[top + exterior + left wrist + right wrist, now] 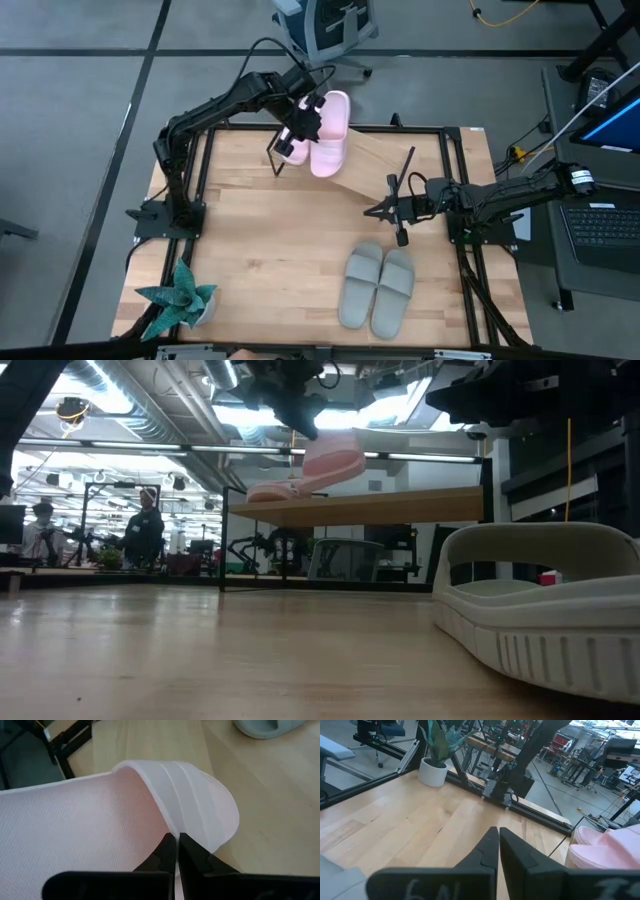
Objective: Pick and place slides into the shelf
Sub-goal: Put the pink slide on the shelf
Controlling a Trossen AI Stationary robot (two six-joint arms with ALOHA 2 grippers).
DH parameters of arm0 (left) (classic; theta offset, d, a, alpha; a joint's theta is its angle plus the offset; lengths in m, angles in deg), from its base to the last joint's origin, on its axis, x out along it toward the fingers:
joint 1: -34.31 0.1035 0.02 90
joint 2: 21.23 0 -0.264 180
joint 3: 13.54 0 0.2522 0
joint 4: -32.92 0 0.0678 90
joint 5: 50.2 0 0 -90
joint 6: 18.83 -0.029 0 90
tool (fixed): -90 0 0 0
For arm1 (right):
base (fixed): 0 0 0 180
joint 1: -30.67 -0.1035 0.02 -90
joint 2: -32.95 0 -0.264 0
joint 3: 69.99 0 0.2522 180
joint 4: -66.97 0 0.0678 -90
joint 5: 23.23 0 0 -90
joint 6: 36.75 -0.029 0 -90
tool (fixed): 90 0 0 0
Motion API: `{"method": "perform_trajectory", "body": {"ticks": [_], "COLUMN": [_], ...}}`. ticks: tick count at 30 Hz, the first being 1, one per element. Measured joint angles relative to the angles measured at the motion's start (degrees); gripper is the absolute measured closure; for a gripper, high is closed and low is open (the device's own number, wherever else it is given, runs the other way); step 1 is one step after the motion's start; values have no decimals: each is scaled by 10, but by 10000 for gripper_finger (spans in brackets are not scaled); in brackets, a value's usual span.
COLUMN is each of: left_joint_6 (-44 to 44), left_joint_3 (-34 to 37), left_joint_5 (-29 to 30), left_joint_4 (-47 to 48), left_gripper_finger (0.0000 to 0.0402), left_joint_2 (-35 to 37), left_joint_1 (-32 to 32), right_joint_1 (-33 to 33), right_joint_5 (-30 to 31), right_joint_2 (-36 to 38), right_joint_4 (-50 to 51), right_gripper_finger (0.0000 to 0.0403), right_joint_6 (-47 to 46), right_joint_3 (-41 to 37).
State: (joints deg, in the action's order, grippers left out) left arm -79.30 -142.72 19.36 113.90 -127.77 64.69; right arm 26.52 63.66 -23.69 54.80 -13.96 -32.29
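No readable brand or label is showing on the sandals or shelf; the only writing is a blurry mark on the right wrist housing, something like "6N", not legible enough to trust. The wooden tabletop (pixel 270 230) is carrying everything. The shelf (pixel 375 165), one slanted light wood board on a black frame, is sitting at the far side of the table, right of centre. Two dark arms are working: the left arm is reaching over the shelf's left end, and the left gripper (pixel 297 137) is pinching the strap of one pale pink slide (pixel 165 805), fingers pressed together on it, holding it lifted and tilted just above the board in the low view. A second pale pink slide (pixel 330 135) is lying on the shelf's left end, right beside the held one. So two pink slides are at the shelf. Two grey-green slides (pixel 380 285) are lying side by side, touching, on the tabletop near the front, well apart from the shelf. The right gripper (pixel 390 210) is hovering over the table between shelf and grey-green pair, fingers pressed together, holding nothing. One potted plant (pixel 180 298) is standing at the front left corner.
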Motion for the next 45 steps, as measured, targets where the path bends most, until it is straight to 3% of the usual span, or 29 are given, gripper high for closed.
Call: {"method": "perform_trajectory", "body": {"ticks": [10, 45], "left_joint_6": [-8, -22], "left_joint_3": [-1, -88], "left_joint_5": [75, 48], "left_joint_4": [-1, 82], "left_gripper_finger": [401, 401], "left_joint_2": [-52, -51], "left_joint_1": [4, -2], "right_joint_1": [0, 0], "right_joint_5": [0, 0], "right_joint_2": [0, 0], "right_joint_4": [3, 17], "right_gripper_finger": [384, 384], "right_joint_6": [0, 0], "right_joint_3": [0, 0]}}
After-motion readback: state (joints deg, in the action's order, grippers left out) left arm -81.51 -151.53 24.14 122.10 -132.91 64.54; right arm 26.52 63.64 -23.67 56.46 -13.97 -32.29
